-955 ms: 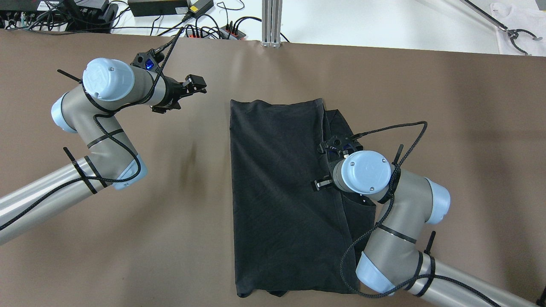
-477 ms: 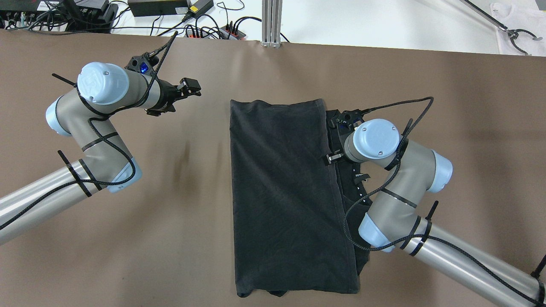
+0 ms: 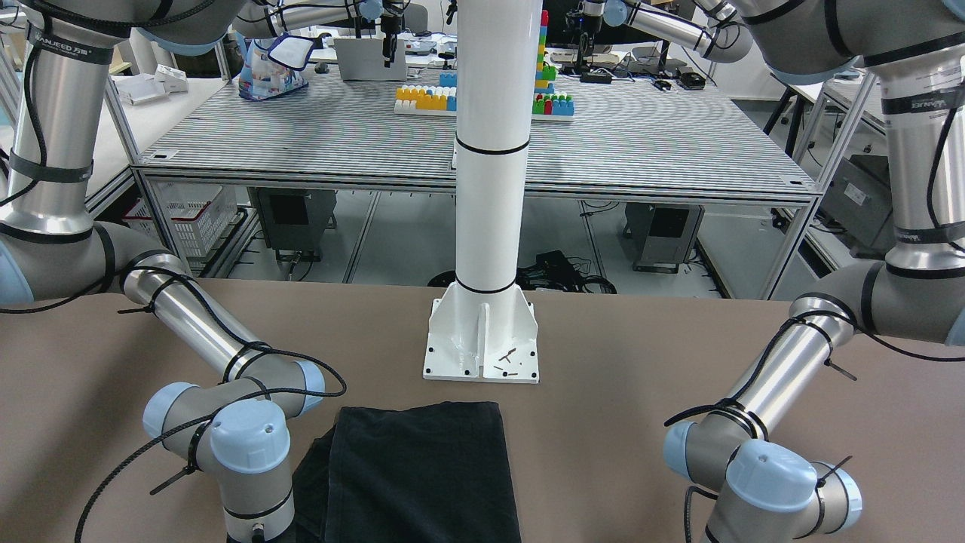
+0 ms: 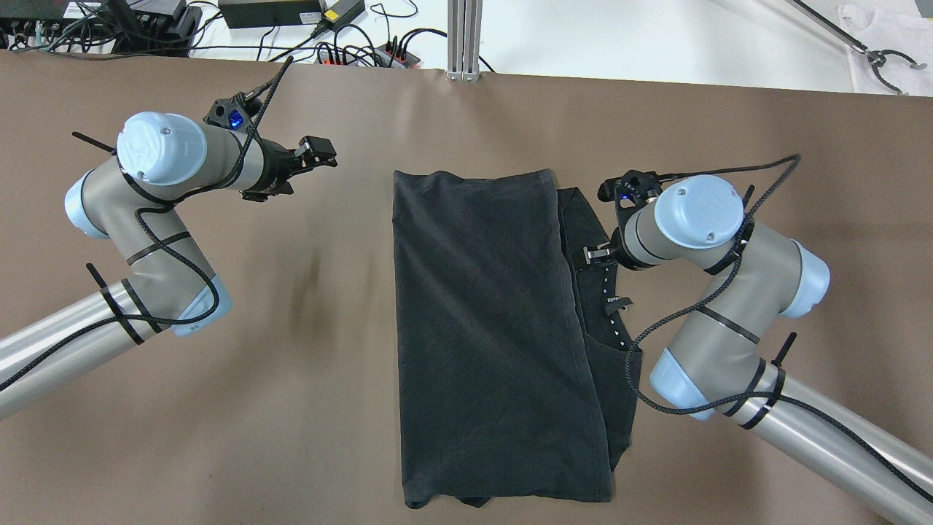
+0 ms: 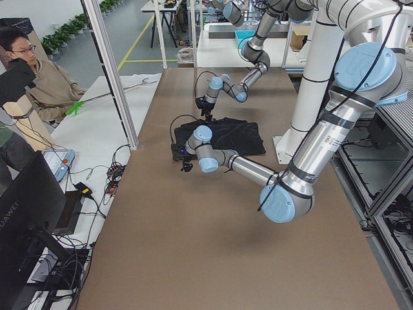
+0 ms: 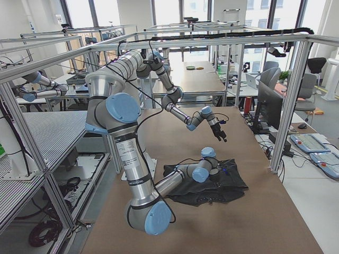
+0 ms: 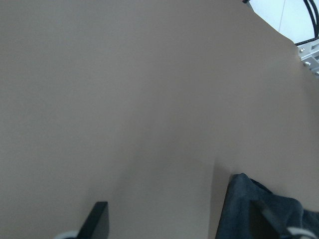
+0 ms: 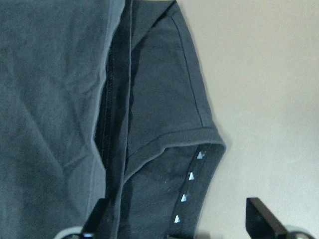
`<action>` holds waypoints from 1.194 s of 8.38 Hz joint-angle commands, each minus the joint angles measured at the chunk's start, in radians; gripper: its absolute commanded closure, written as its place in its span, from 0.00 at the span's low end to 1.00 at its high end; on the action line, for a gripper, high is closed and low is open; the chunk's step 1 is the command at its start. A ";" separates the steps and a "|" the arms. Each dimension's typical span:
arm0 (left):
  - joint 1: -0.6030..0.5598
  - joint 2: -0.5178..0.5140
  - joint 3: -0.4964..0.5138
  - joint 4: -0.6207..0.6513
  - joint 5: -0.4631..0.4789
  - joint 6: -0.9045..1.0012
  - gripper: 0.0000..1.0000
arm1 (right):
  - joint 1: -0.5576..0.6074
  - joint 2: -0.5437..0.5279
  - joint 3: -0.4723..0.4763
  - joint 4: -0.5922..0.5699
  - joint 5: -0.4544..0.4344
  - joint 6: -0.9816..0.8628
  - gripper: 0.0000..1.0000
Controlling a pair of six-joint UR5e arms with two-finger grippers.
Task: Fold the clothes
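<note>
Black garment (image 4: 481,328) lies flat at centre of brown table (image 4: 291,437), folded lengthwise, collar and shoulder end poking out along its right edge. Right gripper (image 8: 179,221) hovers over that end, jaws apart, empty. Left gripper (image 4: 319,149) above bare table, well left of garment, jaws apart, empty.

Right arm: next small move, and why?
Probably move the right hand across towards the folded panel's bottom right corner, ready to fold it inward. The black T-shirt already has one side folded across, but the collar end sticks out past the folded panel's right edge, and the open hand is poised directly over it. The left hand is off over the table.
</note>
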 commanded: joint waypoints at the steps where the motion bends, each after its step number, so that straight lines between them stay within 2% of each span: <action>1: 0.000 0.005 -0.012 0.000 0.000 0.000 0.00 | -0.141 -0.129 0.146 0.137 -0.013 0.512 0.05; 3: -0.001 0.005 -0.013 0.001 0.002 0.003 0.00 | -0.260 -0.223 0.241 0.144 -0.166 0.719 0.06; 4: 0.000 0.005 -0.013 0.001 0.002 0.003 0.00 | -0.292 -0.255 0.265 0.142 -0.202 0.830 0.07; 5: 0.000 0.003 -0.015 0.003 0.002 0.003 0.00 | -0.314 -0.266 0.288 0.124 -0.211 0.959 0.14; 6: 0.000 -0.002 -0.012 0.003 0.003 0.005 0.00 | -0.319 -0.286 0.320 0.100 -0.213 1.030 0.22; 7: 0.002 -0.006 -0.009 0.005 0.003 0.009 0.00 | -0.343 -0.303 0.338 0.071 -0.213 1.063 0.25; 9: 0.012 -0.012 -0.004 0.005 0.003 0.014 0.00 | -0.391 -0.307 0.352 -0.003 -0.214 1.137 0.25; 10: 0.014 -0.015 -0.004 0.005 0.003 0.014 0.00 | -0.403 -0.318 0.359 -0.005 -0.208 1.137 0.25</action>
